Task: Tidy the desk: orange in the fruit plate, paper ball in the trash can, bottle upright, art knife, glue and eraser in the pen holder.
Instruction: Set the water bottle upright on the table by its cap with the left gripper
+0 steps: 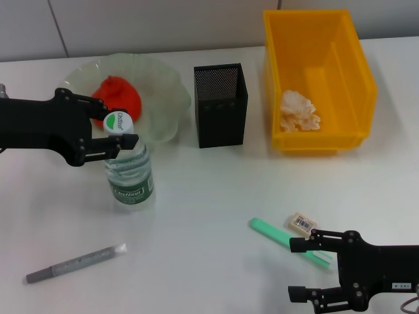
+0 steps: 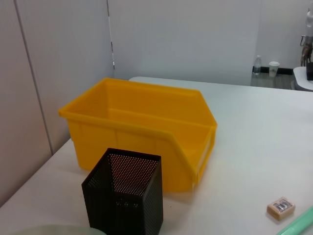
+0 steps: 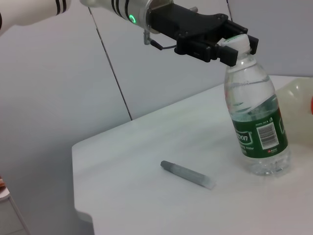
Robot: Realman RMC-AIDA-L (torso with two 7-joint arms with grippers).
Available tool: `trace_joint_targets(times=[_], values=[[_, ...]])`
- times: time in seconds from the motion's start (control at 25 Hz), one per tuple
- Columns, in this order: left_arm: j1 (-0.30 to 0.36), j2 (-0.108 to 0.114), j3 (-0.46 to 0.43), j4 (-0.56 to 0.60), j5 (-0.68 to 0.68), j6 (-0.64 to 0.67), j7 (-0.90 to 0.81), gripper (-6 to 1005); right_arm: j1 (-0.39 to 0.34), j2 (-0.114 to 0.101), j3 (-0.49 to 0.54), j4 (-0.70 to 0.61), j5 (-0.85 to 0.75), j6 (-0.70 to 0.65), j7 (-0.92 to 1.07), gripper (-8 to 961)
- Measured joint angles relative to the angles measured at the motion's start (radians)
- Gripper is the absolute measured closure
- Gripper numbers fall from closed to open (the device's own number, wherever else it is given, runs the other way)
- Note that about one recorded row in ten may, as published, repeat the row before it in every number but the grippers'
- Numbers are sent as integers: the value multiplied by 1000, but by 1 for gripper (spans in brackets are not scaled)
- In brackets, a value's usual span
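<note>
Nearest to the robot, the right pincer (image 1: 313, 269) hovers low over the white counter (image 1: 216, 196) with its two fingers apart and nothing between them. Just beside it lie one green art knife (image 1: 288, 241) and one small eraser (image 1: 303, 224), near each other, not touching as far as can be seen. On the other side, one grey glue stick (image 1: 75, 263) lies flat, well apart from them. Farther, one bottle (image 1: 127, 167) stands upright, and the left pincer (image 1: 112, 135) has its fingers on both sides of the white cap (image 1: 118, 122); whether they clamp it or only stand beside it I cannot tell. Behind the bottle, one orange (image 1: 115, 97) sits in the glass fruit plate (image 1: 167, 98). One black mesh pen holder (image 1: 220, 104) stands in the middle. Beside it, one yellow trash can (image 1: 319, 80) holds one paper ball (image 1: 299, 111).
</note>
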Motion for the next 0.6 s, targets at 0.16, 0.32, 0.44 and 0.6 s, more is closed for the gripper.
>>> trace_joint_targets(times=[0.16,0.32,0.44,0.6], values=[[-3,1,2,-2,3,0,-18,451,0,-2,0,0,0,0,0,114],[-3,1,6,1,2,4,-23,444,0,-4,0,0,0,-2,0,114],[-6,1,0,3,-6,23,-25,439,0,-5,0,0,0,-2,0,114],[-9,1,-18,16,-24,28,-25,394,0,-5,0,0,0,-2,0,114]])
